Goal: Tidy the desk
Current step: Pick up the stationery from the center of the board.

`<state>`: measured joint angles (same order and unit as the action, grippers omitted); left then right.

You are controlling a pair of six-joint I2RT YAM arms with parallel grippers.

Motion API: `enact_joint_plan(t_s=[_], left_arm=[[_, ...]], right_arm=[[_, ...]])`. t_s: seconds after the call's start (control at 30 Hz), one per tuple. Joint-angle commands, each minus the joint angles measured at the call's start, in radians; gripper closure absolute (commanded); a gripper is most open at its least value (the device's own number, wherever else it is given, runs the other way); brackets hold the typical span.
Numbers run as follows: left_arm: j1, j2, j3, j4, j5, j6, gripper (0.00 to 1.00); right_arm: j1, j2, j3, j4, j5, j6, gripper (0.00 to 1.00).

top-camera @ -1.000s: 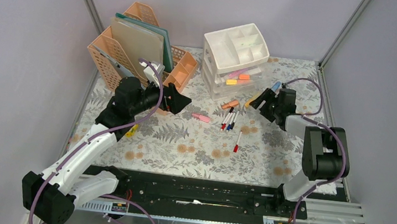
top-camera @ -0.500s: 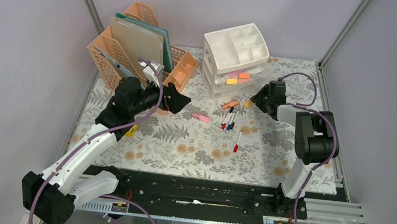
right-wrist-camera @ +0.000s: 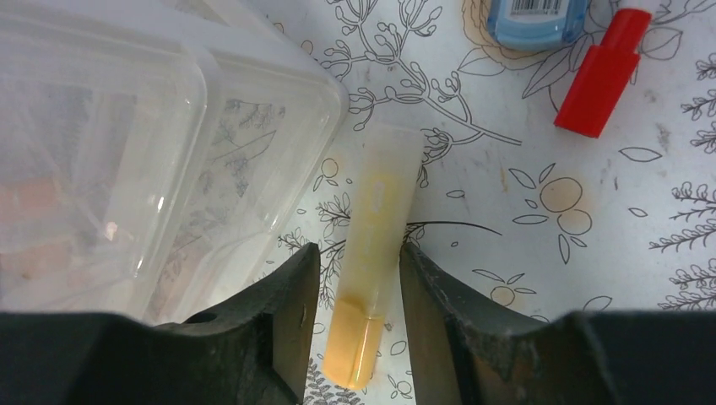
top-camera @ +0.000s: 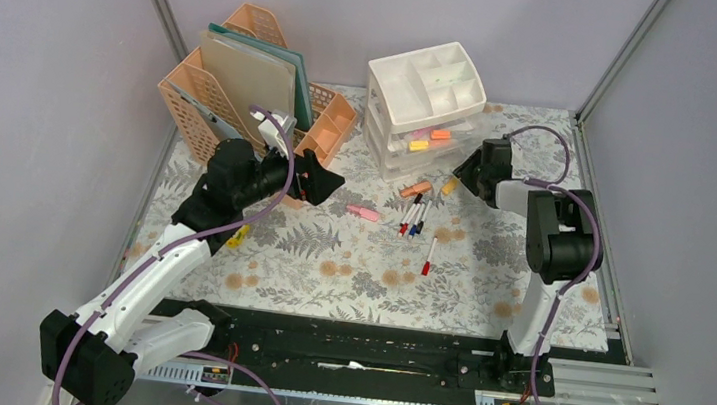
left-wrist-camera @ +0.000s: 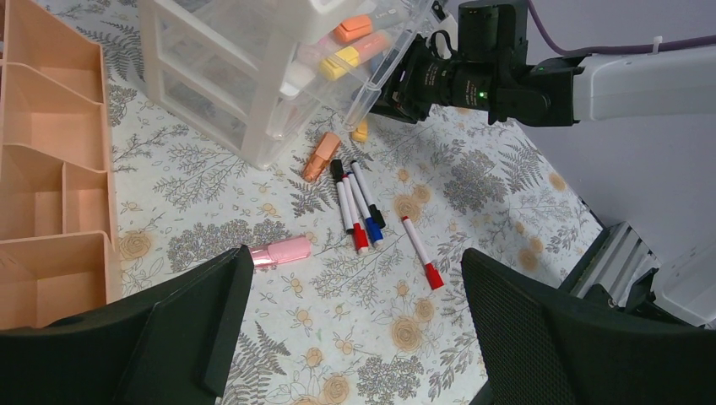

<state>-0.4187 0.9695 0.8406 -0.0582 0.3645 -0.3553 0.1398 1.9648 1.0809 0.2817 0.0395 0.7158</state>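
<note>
Right gripper sits low, its fingers on either side of a yellow highlighter; whether they pinch it I can't tell. Beneath it spreads the bench, a pale cloth printed with grey ferns and tan flowers. Left gripper hangs above it, spread wide.
</note>
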Motion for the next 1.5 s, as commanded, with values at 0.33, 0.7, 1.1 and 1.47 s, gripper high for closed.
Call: enact_joint_plan(t_s=[0.33, 0.7, 1.1, 1.47], left_arm=[[0.005, -0.026, 0.003, 0.032, -0.005, 0.016, 0.01], [0.005, -0.034, 0.001, 0.035, -0.005, 0.014, 0.01], [0.005, -0.033, -0.001, 0.044, 0.012, 0.006, 0.01], [0.005, -0.046, -0.002, 0.045, 0.008, 0.006, 0.01]], right_arm=[[0.06, 0.01, 0.021, -0.146, 0.154, -0.132, 0.67], [0.044, -0.126, -0.108, -0.19, 0.149, -0.222, 0.68], [-0.033, -0.321, -0.215, -0.339, 0.063, -0.37, 0.65], [-0.037, -0.203, -0.129, -0.449, -0.009, -0.388, 0.53]])
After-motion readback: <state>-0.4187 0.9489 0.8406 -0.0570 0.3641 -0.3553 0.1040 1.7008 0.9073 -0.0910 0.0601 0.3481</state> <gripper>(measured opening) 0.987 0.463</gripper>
